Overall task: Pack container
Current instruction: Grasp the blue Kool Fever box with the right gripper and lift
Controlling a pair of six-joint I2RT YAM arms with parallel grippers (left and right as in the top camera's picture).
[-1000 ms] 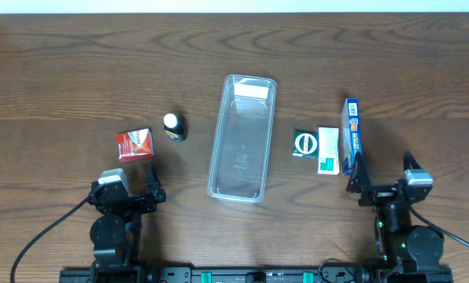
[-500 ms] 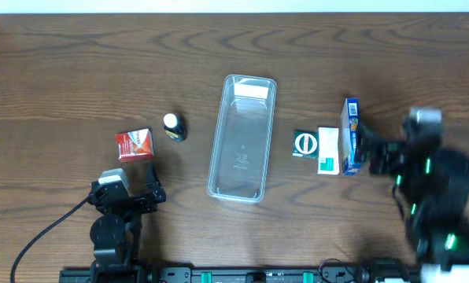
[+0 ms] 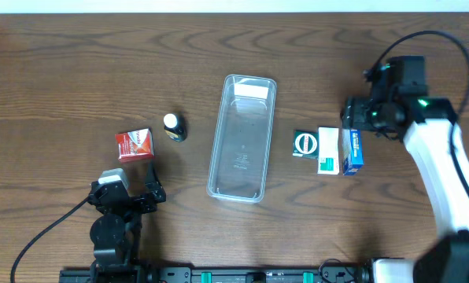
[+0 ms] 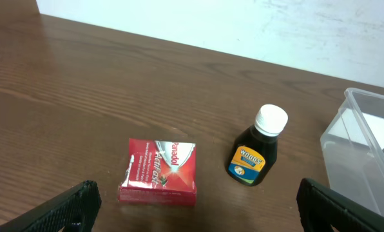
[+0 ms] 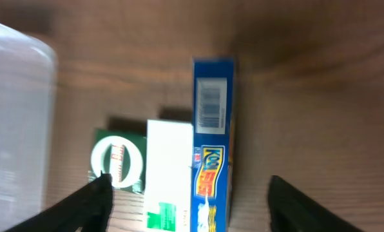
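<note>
Container [image 3: 241,137] is seen lying flat, long axis running away from the arms. The right arm is stretched out to the container's right, its gripper [image 5: 187,193] held jaws apart above a blue box [image 3: 352,153], well apart from the container. The left gripper [image 4: 195,193] is held raised at the container's near left, jaws spread wide.

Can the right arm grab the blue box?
Probably yes. The right gripper hovers over the blue box, open, nothing on top. The white box hugs one side and might get bumped.
</note>
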